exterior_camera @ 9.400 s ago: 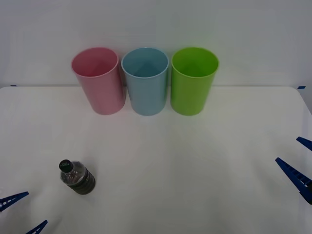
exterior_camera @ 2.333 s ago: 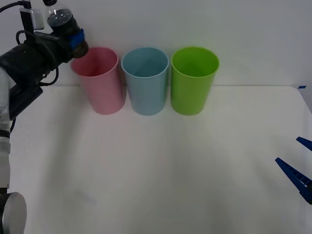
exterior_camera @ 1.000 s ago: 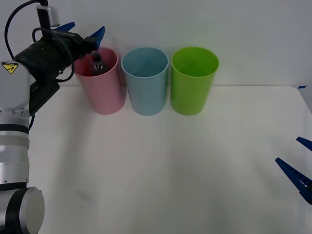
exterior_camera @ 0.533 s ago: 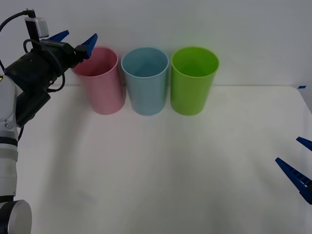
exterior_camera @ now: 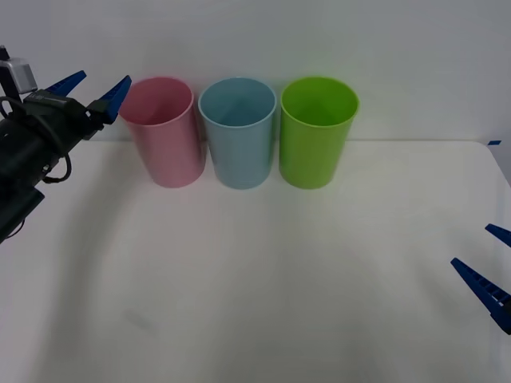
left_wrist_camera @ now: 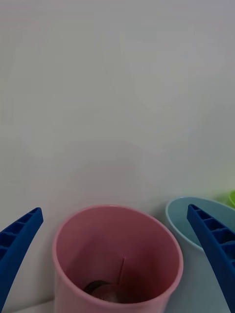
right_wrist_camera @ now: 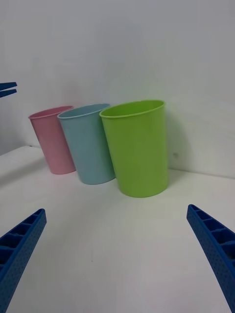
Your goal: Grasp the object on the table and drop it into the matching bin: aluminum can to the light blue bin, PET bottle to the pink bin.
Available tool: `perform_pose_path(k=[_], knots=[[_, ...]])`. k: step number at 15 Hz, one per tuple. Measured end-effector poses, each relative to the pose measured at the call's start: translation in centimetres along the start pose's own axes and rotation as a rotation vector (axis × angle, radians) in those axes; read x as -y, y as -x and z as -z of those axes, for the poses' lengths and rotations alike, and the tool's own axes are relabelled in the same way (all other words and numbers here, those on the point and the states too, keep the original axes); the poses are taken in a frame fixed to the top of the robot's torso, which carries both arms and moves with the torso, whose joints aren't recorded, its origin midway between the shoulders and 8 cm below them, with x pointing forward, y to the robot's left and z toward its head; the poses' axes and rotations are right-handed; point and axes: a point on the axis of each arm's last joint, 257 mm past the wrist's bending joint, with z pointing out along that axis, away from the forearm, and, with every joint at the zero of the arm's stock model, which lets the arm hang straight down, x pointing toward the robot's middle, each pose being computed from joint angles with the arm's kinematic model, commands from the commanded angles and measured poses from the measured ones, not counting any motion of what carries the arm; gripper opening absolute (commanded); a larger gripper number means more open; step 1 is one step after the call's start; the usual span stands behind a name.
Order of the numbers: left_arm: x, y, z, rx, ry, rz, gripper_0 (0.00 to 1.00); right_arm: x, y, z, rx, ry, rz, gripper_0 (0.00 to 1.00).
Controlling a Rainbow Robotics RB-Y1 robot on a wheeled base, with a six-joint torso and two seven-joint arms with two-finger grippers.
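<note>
The pink bin [exterior_camera: 164, 132] stands at the left of a row at the back of the white table [exterior_camera: 255, 271], with the light blue bin [exterior_camera: 238, 136] beside it. Deep inside the pink bin [left_wrist_camera: 117, 254], part of the dark PET bottle [left_wrist_camera: 103, 289] shows at the bottom. My left gripper [exterior_camera: 92, 86] hangs open and holds nothing, above rim height just left of the pink bin. My right gripper [exterior_camera: 493, 263] is open and well above the table's right edge, far from the bins.
A green bin [exterior_camera: 317, 132] of the same shape stands to the right of the light blue bin [right_wrist_camera: 88, 144], nearly touching it. A plain white wall rises right behind the row. The wide white tabletop stretches in front of the bins.
A second ago the bottle was dropping into the pink bin under my open left gripper. That gripper has since drawn back to the left, away from the rim. The right arm has not moved.
</note>
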Motion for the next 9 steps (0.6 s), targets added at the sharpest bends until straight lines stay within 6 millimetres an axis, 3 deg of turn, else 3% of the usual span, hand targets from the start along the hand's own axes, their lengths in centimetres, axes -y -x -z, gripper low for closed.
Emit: perform_pose_path(k=[4,9], knots=[[-0.5,-0.8,5.3,-0.008,0.005,-0.015,1.0,0.0,0.0,0.0,0.0,0.0,0.0,1.0],[-0.9,-3.2,11.9,-0.052,-0.005,-0.056,1.0,0.0,0.0,0.0,0.0,0.0,0.0,1.0]])
